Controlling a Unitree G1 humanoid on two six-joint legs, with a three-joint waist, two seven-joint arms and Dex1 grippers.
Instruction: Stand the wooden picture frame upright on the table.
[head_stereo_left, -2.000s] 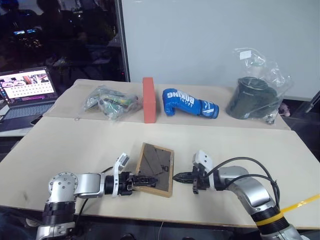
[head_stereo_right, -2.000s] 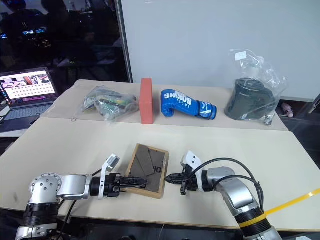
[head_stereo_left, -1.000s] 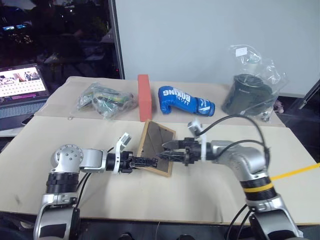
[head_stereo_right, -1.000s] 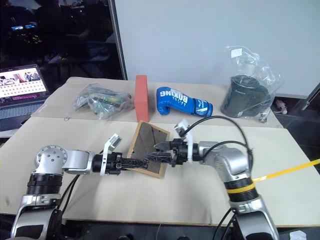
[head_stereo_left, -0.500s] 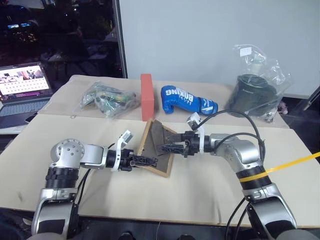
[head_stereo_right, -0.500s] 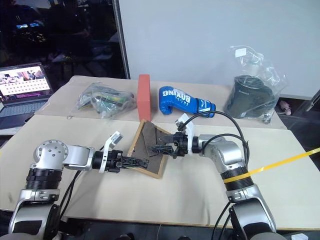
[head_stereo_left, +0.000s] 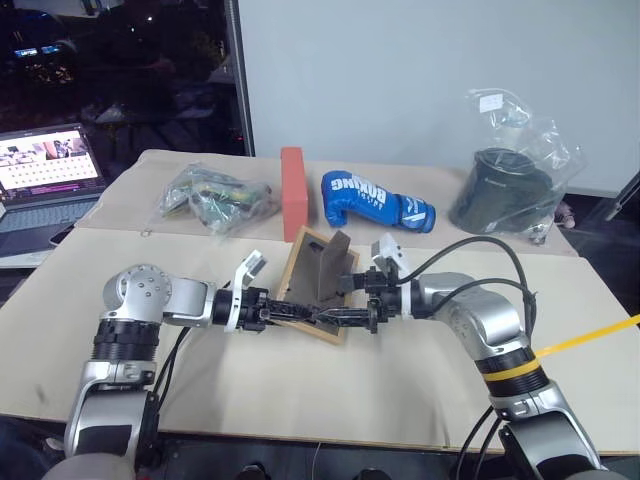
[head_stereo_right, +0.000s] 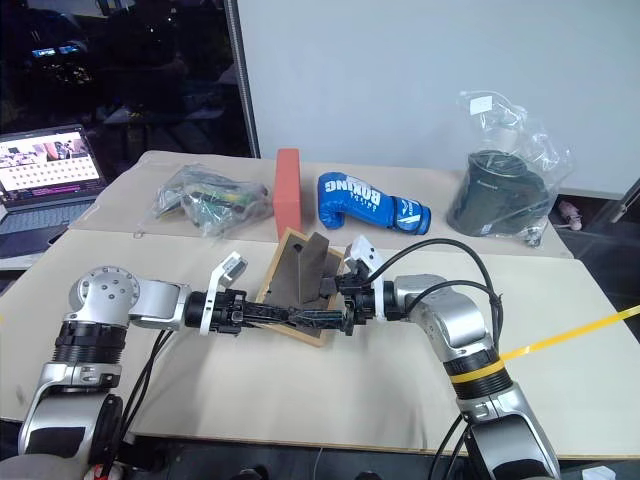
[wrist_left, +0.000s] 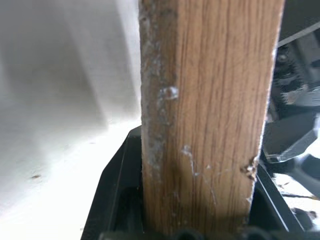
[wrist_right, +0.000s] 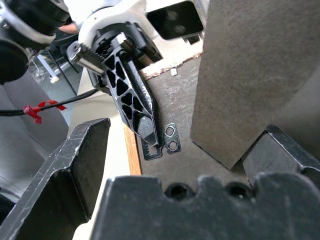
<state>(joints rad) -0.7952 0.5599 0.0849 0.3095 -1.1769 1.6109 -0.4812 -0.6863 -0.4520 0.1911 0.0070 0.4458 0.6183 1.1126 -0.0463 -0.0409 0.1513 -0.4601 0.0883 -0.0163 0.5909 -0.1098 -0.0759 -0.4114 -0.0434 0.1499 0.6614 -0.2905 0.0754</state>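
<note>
Both arms reach in low over the table and meet near centre, forearms roughly level. Left arm enters from 8 o'clock, elbow bent, wrist pointing toward 3 o'clock; left gripper (head_stereo_left: 300, 314) is clamped on the lower edge of the wooden picture frame (head_stereo_left: 318, 268), one black finger (wrist_right: 134, 106) lying across the grey backing. Right arm comes from 4 o'clock, wrist pointing toward 9 o'clock; right gripper (head_stereo_left: 345, 316) has its jaws spread wide, fingers (wrist_right: 70, 170) straddling the frame's prop leg.
</note>
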